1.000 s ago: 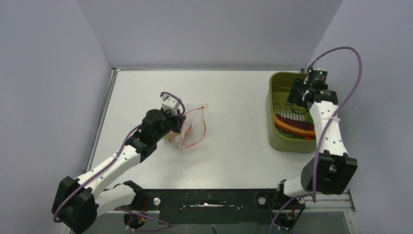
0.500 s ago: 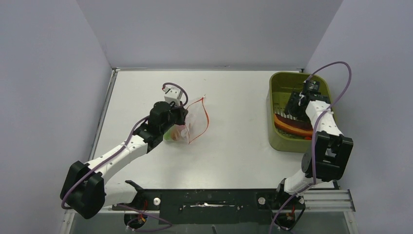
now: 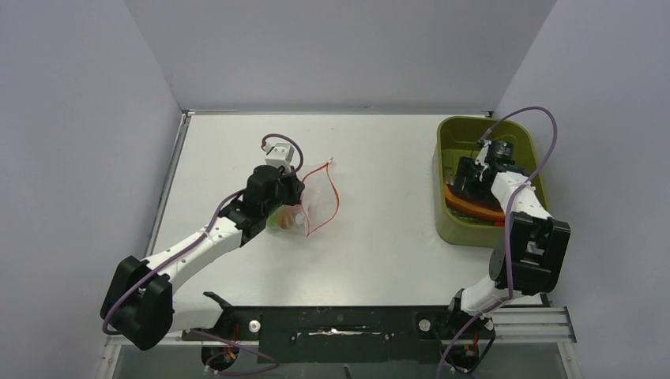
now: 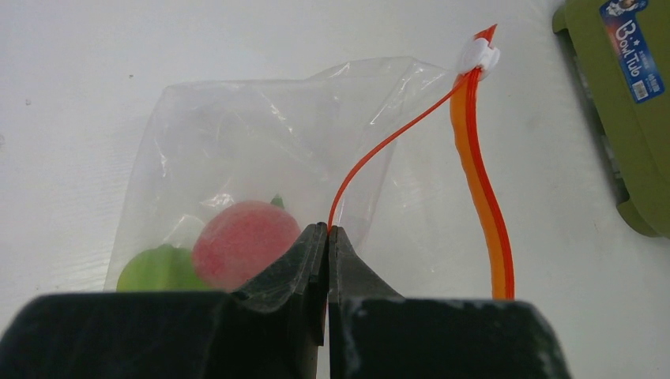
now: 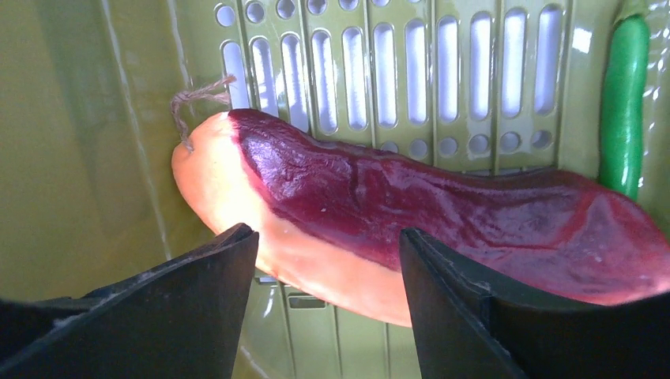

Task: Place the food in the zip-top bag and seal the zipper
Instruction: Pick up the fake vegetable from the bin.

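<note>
Masking part of the steak slab (image 5: 442, 213), parted fingers (image 5: 197, 296) of right gripper (image 5: 325, 237).

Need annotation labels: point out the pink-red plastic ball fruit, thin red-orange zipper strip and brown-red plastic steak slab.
Pink-red plastic ball fruit (image 4: 245, 241): left wrist view, its centre.
Thin red-orange zipper strip (image 4: 479, 189): left wrist view, mid-length.
Brown-red plastic steak slab (image 5: 442, 207): right wrist view, top middle.
</note>
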Available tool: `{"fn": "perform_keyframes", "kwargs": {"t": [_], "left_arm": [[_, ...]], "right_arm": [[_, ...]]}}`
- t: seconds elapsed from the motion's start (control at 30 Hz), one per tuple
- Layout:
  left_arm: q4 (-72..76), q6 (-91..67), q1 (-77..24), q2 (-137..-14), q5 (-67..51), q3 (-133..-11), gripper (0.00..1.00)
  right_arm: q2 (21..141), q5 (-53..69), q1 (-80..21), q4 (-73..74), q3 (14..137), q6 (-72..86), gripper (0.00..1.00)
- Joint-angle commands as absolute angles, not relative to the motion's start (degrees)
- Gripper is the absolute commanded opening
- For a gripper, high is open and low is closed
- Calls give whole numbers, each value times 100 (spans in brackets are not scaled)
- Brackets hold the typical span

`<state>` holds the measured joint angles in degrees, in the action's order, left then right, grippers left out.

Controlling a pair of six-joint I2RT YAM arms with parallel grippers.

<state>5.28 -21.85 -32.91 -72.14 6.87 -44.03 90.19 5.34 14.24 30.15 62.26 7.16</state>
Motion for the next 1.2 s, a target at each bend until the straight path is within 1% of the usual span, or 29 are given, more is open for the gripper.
{"fn": "perform_keyframes", "kwargs": {"t": [0.0, 0.13, 0.23, 0.33, 0.47, 0.53, 0.63, 0.67, 0.8, 0.87, 0.97, 1.03, 1.1, 1.17], "left_arm": [[316, -2041, -3291, -7179, 738, -4672, 0], [169, -1885, -3284, -7192, 766, -4786, 0], [149, -1832, -3283, -7203, 731, -4772, 0], [177, -1787, -3286, -7174, 759, -4700, 0], [271, -1759, -3283, -7208, 692, -4609, 0], [195, -1750, -3286, -7259, 645, -4652, 0], [111, -1745, -3286, -7258, 656, -4696, 0], [120, -1748, -3281, -7245, 640, -4698, 0], [45, -1749, -3286, -7313, 501, -4779, 0], [18, -1740, -3288, -7359, 476, -4845, 0], [61, -1732, -3285, -7403, 446, -4860, 0], [55, -1729, -3287, -7438, 436, -4867, 0], [67, -1767, -3282, -7429, 416, -4835, 0], [95, -1814, -3287, -7395, 396, -4786, 0]], "right_arm": [[8775, 572, 1371, 2611, 6417, 5, 69], [8904, 846, 1395, 2447, 6215, -515, 77], [9119, 1310, 1334, 2487, 6420, -859, 79], [9333, 1335, 1283, 2528, 6567, -1464, 82], [9676, 1791, 1471, 2690, 6773, -2058, 88], [9814, 1699, 1483, 2721, 6838, -2186, 89], [9955, 1431, 1480, 2651, 6974, -2206, 88], [9981, 1315, 1489, 2626, 7037, -2153, 86], [9917, 905, 1546, 2268, 7142, -1802, 73], [9896, 913, 1570, 2102, 7297, -1624, 70], [9963, 1204, 1569, 2152, 7614, -1508, 69], [9960, 1636, 1573, 2241, 7659, -1619, 69], [9917, 2111, 1563, 2385, 7571, -1891, 71], [9882, 2444, 1573, 2535, 7489, -2091, 77]]}}
